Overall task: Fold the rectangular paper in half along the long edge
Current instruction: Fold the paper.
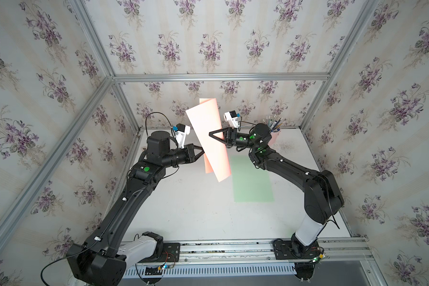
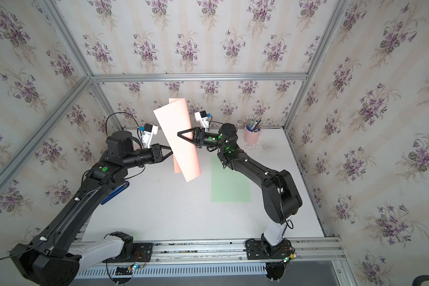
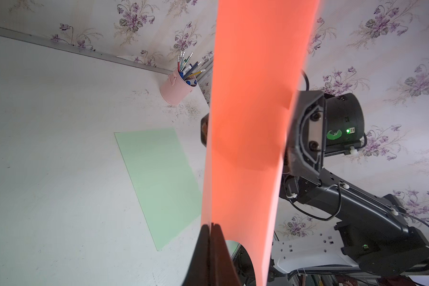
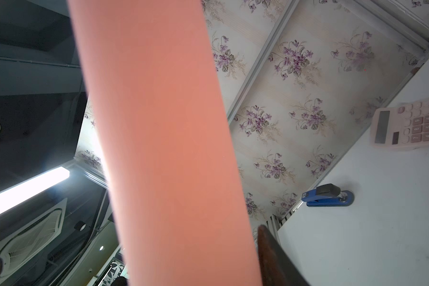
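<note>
Salmon paper (image 1: 204,121) is off the desk (image 1: 188,210), held in the air between the two arms, standing roughly on end and tilted. It is doubled over lengthwise into a loose loop. In both top views a rear layer shows past the front layer at the upper end and again at the lower end, so the halves do not line up. Left claw (image 1: 203,149) is closed and pinches the sheet at one long side. The left wrist view shows its tips tight together on the paper's edge, though I cannot tell whether both free edges sit in that pinch. Right claw (image 1: 210,134) reaches across the opposite side at mid-height. The sheet hides part of it, but it still stands open and does not grip yet. Judgement: the bring-over is roughly done, but the bend looks rounded, with no sharp crease visible. Left to do: square the edges, lay the sheet down, press the fold flat. A green sheet (image 1: 253,180) lies flat on the desk, apart from both claws.
</note>
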Motion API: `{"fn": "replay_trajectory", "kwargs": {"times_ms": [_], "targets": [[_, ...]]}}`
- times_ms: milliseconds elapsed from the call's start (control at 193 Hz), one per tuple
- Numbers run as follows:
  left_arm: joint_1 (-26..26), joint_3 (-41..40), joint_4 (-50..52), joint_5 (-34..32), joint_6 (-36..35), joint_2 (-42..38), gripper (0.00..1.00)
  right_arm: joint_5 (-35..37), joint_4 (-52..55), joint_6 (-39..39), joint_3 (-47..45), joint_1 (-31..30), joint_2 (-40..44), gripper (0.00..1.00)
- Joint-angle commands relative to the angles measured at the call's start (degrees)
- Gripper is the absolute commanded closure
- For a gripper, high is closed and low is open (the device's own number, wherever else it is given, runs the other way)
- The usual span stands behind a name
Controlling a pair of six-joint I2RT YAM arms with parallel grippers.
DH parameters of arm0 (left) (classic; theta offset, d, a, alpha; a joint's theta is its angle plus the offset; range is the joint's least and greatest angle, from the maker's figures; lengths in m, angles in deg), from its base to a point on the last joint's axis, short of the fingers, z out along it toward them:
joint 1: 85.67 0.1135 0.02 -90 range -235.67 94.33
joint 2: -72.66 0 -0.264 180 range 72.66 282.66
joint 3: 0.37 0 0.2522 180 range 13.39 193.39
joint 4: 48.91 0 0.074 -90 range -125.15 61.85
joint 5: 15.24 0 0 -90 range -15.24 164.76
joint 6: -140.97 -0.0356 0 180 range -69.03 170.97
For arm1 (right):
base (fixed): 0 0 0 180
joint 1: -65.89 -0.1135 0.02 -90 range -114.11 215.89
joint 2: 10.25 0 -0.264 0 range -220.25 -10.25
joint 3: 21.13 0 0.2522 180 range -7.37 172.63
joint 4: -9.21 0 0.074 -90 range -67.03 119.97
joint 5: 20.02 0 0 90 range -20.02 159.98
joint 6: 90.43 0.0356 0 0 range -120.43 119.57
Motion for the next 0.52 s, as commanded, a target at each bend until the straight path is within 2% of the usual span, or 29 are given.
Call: {"fn": "replay_trajectory", "kwargs": {"times_ms": [0, 171, 403, 517], "targets": [[-0.16, -0.01, -2.62, 1.47, 0.4, 0.31, 1.0, 1.05, -6.88, 3.46, 0.01, -0.19, -0.62, 0.51], [-0.47, -0.35, -3.58, 2.15, 0.87, 0.44, 1.0, 1.8, -9.11, 4.74, -0.05, -0.22, -1.03, 0.54], [-0.47, -0.53, -3.81, 1.97, 0.79, 0.18, 0.91, 1.96, -11.07, 6.18, -0.12, -0.27, -1.49, 0.62], [-0.45, -0.5, -3.67, 1.74, 0.59, -0.14, 0.91, 2.38, -10.87, 5.64, -0.6, -0.27, -0.9, 0.63]]}}
